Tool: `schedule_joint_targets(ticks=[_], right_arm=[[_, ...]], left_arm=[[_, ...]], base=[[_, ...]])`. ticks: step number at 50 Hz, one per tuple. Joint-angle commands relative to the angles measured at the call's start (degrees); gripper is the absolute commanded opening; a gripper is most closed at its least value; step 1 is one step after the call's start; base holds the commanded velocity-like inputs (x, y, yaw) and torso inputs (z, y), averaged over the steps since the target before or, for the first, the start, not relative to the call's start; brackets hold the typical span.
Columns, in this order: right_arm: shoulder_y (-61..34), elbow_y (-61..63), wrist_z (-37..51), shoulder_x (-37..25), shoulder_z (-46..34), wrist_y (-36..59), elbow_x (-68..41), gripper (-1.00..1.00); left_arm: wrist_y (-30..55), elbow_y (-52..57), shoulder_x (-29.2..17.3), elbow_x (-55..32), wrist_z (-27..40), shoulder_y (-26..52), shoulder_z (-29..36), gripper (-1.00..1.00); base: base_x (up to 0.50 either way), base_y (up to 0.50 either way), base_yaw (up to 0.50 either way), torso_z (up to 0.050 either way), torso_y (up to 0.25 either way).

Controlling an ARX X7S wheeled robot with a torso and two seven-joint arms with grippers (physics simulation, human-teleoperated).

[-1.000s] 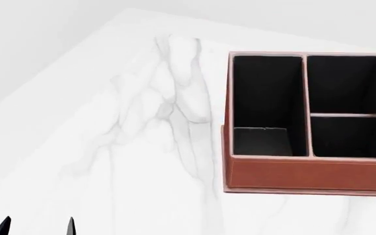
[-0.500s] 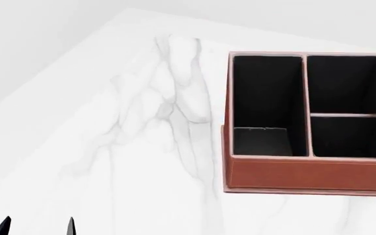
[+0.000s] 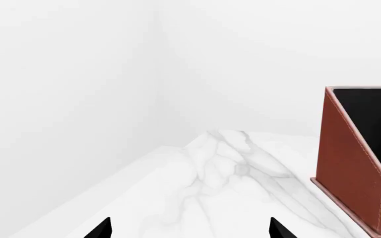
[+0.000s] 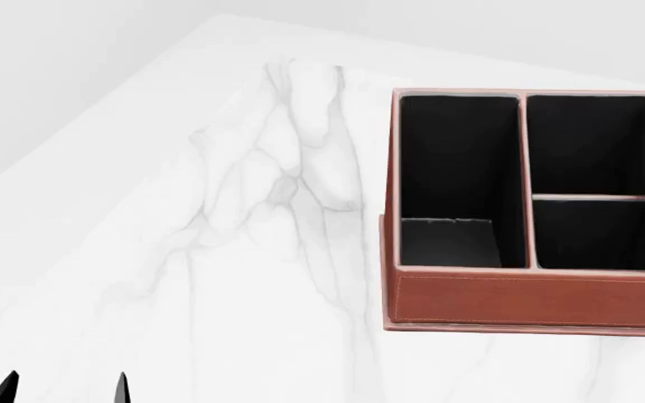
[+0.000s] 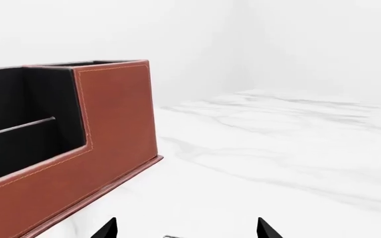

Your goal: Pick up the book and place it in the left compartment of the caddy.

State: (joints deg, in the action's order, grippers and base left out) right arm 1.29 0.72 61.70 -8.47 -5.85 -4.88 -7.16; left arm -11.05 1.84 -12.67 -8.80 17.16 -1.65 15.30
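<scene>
The reddish-brown caddy stands at the right of the head view on the white marble table. Its left compartment is a long black slot. A flat dark rectangle with a thin pale edge, which is the compartment's own empty floor, lies at the near end of that slot. My left gripper is low at the bottom left, open and empty, well short of the caddy. In the left wrist view the caddy is off to one side of the gripper. My right gripper is open, beside the caddy.
The table's far edge runs diagonally behind the caddy, with plain white wall beyond. Shorter cells split by a crossbar lie right of the left compartment. A thin grey sliver shows at the frame border between the right fingertips.
</scene>
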Motion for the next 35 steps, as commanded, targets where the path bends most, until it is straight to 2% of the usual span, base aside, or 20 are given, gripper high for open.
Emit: schedule_joint_targets(ticks=[1, 20, 35], right_arm=[[-0.5, -2.4, -1.0, 0.7, 0.4, -0.7, -3.8, 1.0], [-0.4, -3.4, -1.3, 0.9, -0.9, -0.7, -5.4, 1.0], [-2.3, -8.8, -2.8, 1.4, -3.0, -2.2, -5.4, 1.0]], left_arm=[[0.1, 0.1, -0.3, -0.3, 0.4, 0.1, 0.3, 1.0], [-0.1, -0.1, -0.6, -0.5, 0.8, 0.3, 0.8, 1.0], [-0.2, -0.1, -1.0, -0.8, 1.1, 0.2, 1.2, 1.0]], base=[[0.0, 0.0, 0.0, 0.0, 0.0], [0.0, 0.0, 0.0, 0.0, 0.0], [0.0, 0.0, 0.0, 0.0, 0.0]])
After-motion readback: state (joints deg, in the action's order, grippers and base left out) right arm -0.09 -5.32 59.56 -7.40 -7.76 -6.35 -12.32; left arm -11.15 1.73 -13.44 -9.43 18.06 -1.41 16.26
